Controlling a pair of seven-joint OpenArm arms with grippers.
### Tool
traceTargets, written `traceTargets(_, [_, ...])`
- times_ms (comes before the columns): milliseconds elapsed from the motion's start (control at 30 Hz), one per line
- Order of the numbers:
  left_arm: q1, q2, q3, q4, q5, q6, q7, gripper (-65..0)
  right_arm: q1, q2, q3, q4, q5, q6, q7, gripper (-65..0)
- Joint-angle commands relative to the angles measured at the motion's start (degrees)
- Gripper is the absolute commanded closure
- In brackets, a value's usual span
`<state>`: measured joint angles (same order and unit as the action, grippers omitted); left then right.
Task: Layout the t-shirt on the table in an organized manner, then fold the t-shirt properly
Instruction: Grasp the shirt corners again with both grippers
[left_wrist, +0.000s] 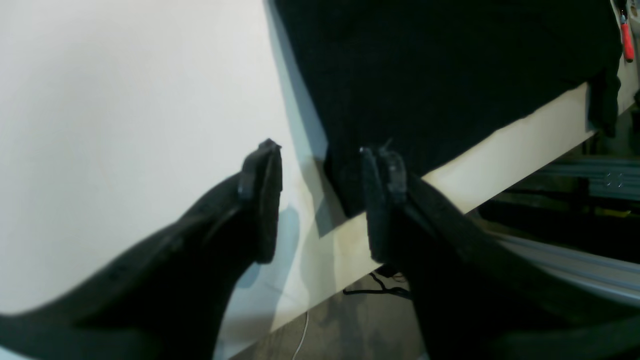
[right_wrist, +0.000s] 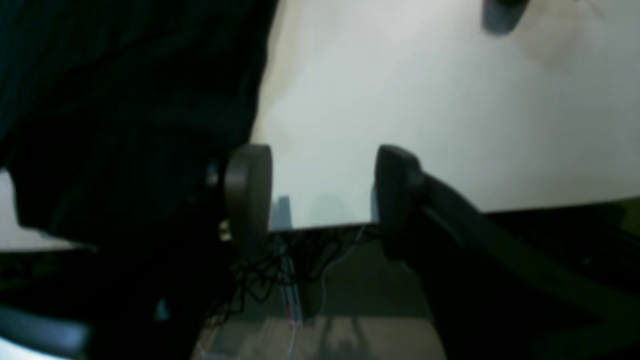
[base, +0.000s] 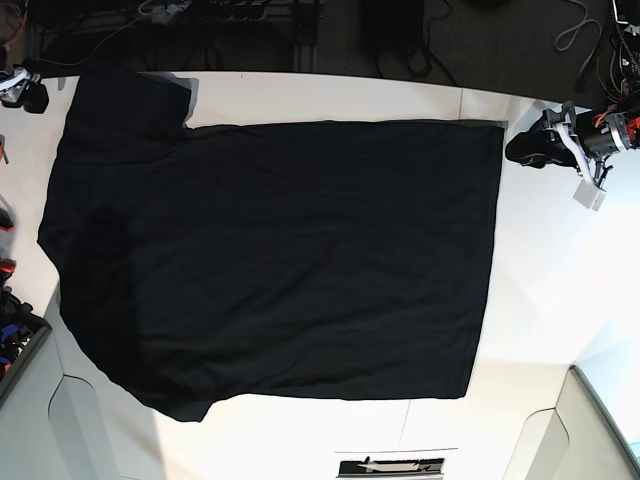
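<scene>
The black t-shirt (base: 280, 250) lies spread flat on the white table (base: 560, 290), plain side up, with one sleeve at the top left and one at the bottom left. My left gripper (left_wrist: 320, 200) stands open at the table's edge. A corner of the t-shirt (left_wrist: 440, 75) lies on the table between and beyond its fingers (left_wrist: 262, 200), not pinched. In the base view the left gripper (base: 522, 148) sits just right of the shirt's top right corner. My right gripper (right_wrist: 320, 195) is open over bare table, with the t-shirt (right_wrist: 125, 100) to its left. In the base view the right gripper (base: 28, 92) is beside the top left sleeve.
The table's edge (left_wrist: 500, 150) runs right under both grippers, with cables (right_wrist: 280, 270) and floor below. A red-handled tool (left_wrist: 627, 42) lies past the shirt. Cluttered gear (base: 8, 330) lines the left side, and a dark object (base: 390, 466) sits at the near edge.
</scene>
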<state>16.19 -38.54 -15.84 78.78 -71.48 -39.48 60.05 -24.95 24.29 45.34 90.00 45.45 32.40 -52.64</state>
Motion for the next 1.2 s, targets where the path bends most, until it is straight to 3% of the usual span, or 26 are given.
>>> traceTargets(0, [-0.46,-1.29,-0.63,1.01,-1.6,-0.52,-0.5,-29.3,-0.13,1.2,-0.61,0.74,0.59,0.37,1.4,-33.0])
traceTargets(133, [-0.46,-1.31,-0.63,1.01,-0.96,-0.52,-0.66,-29.3,0.17,0.87,-4.87,0.74,-0.52,0.33,2.25,-33.0])
traceTargets(500, [0.35,-1.31,-0.61,0.98,1.25,-0.52,-1.51,-29.3,0.61,-6.1,-7.19,0.72,-0.26,0.2,2.1,-33.0])
traceTargets(800, [1.79,-1.27,-0.57,0.98,1.2,-0.52,-1.62,-29.7,0.66,-6.23,-7.23,0.74,0.68,0.44,1.86,-33.0])
traceTargets(867, [1.79,-1.22,-0.57,0.98,1.29,-0.52,-2.43,-33.7,0.66,-6.23,-7.23,0.74,0.68,0.44,1.86,-33.0])
traceTargets(933, [1.77,-0.79,-0.57,0.98,1.51,-0.52,-2.43,-36.3,0.66,-6.23,-7.23,0.74,0.76,0.44,1.86,-33.0])
traceTargets(1167, [1.77,2.05,0.26,0.98,1.46,-0.52,-2.23,-36.3,0.66,-6.23,-7.23,0.74,1.05,0.44,1.84,-33.0])
